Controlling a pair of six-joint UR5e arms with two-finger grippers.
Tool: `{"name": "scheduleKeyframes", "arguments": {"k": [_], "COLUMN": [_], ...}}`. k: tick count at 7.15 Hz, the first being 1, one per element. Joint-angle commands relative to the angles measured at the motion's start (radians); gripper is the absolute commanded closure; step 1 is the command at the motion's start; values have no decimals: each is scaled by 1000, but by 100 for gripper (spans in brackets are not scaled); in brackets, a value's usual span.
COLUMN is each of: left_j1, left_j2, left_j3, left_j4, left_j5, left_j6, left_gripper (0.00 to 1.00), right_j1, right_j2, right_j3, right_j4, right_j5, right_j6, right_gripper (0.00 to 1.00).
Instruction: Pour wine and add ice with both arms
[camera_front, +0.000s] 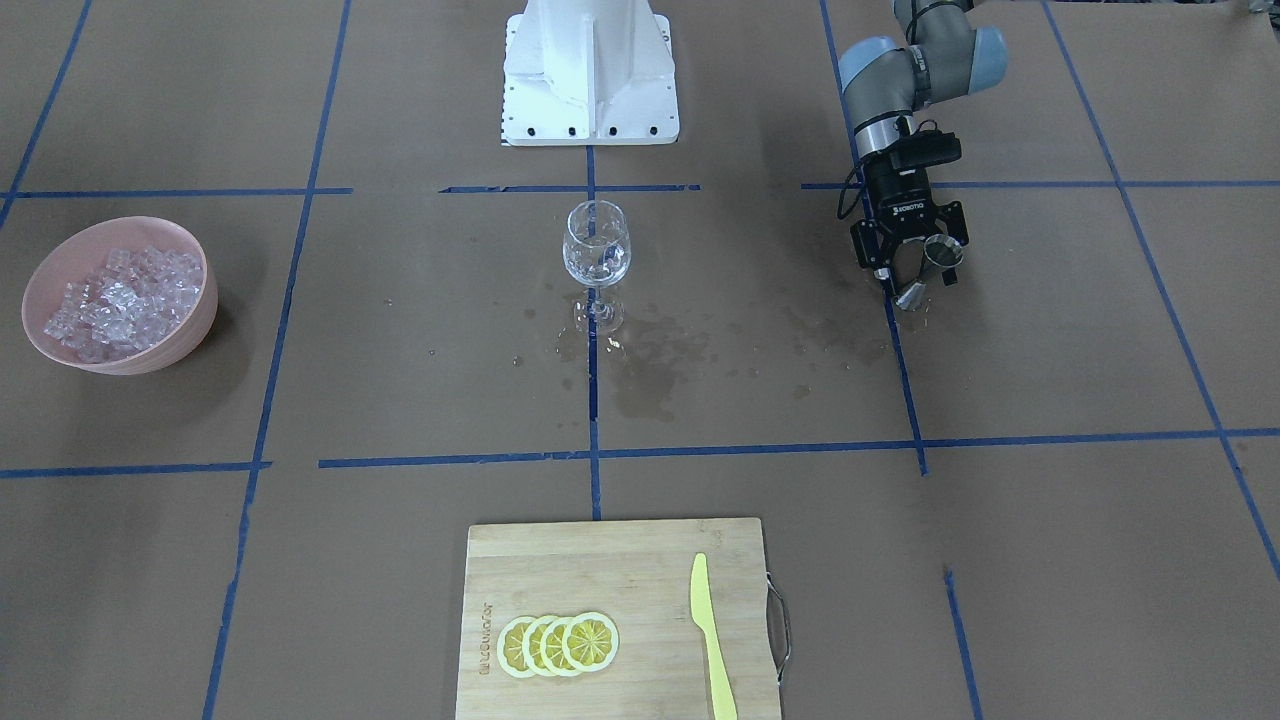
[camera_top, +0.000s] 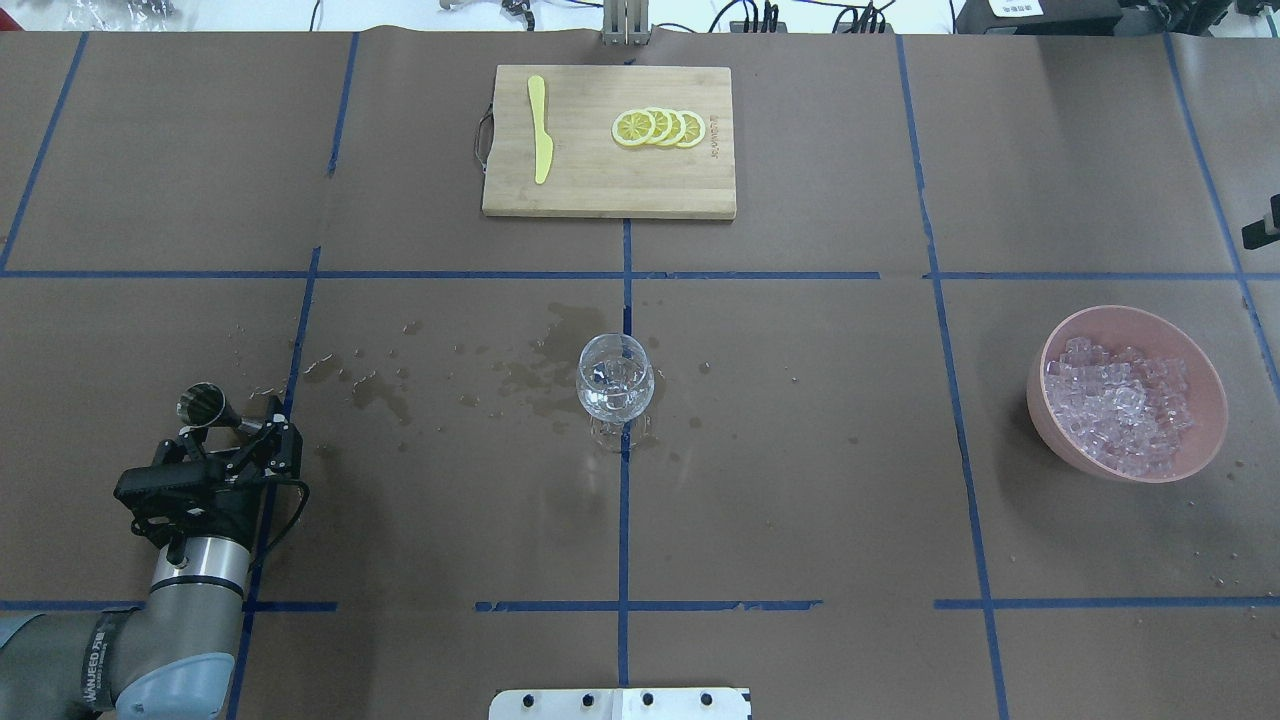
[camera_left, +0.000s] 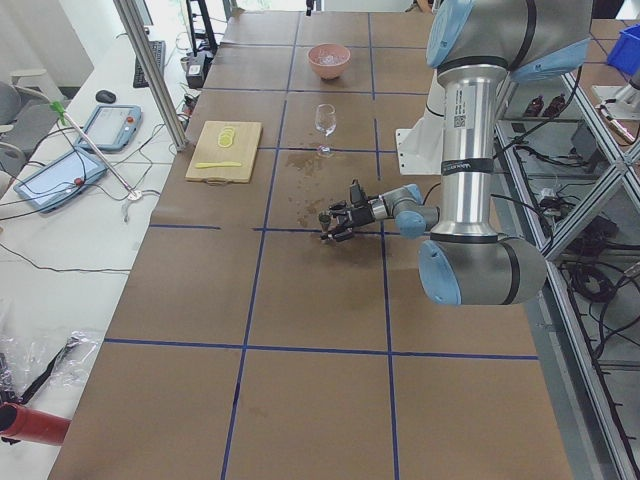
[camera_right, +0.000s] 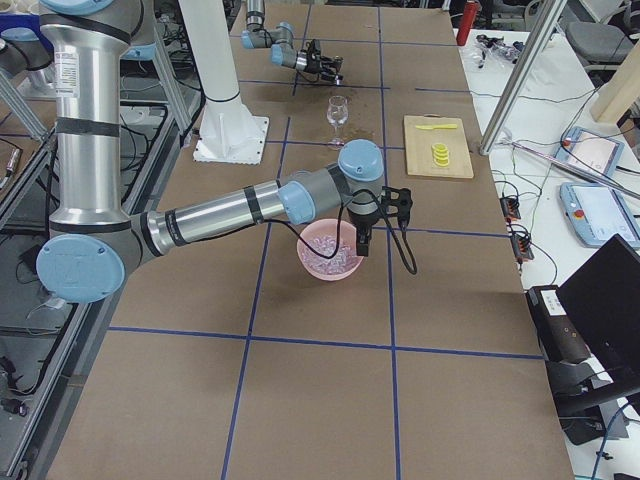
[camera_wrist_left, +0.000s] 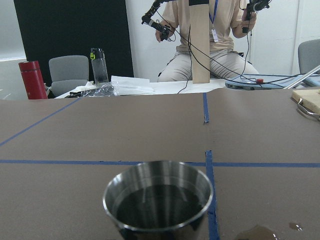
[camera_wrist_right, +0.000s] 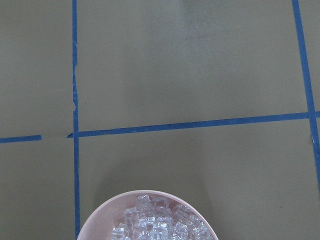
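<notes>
Steel jigger (camera_front: 940, 252) between the closing fingers of left gripper (camera_front: 918, 272) above wet-stained brown paper (camera_front: 650, 375); hovers with right gripper (camera_right: 360, 240) over pink bowl (camera_front: 200, 320) of ice (camera_front: 125, 300), cannot tell how far open.

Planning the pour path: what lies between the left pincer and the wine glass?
Overhead view: only wet stains and a blue tape line separate left pincer and wine glass.

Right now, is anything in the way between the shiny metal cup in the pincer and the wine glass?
Nothing visible. Between the small steel cup in the still-open left pincer and the clear stemmed wine glass lie only flat brown paper, wet stains and blue tape lines.
</notes>
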Motion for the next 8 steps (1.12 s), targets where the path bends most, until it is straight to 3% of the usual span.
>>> {"name": "scheduleKeyframes", "arguments": {"k": [1, 4, 6, 7, 8], "left_j1": [-2, -3, -5, -5, -6], "left_j2": [-1, 1, 7, 13, 16], "left_j3": [3, 3, 7, 6, -7], "left_j4": [-2, -2, -3, -3, -5], "left_j5": [0, -2, -2, -2, -2], "left_j6": [-8, -9, -11, -11, -11], "left_gripper": [37, 52, 89, 100, 100], "right_j1": [-9, -18, -21, -21, -21], "right_j2": [0, 1, 1, 1, 1], "right_j3": [11, 25, 27, 27, 27], "right_j4": [0, 0, 0, 0, 0], "right_j5": [-1, -6, -6, -6, -7], "right_j6": [14, 31, 31, 32, 36], "right_gripper": [0, 0, 0, 0, 0]}}
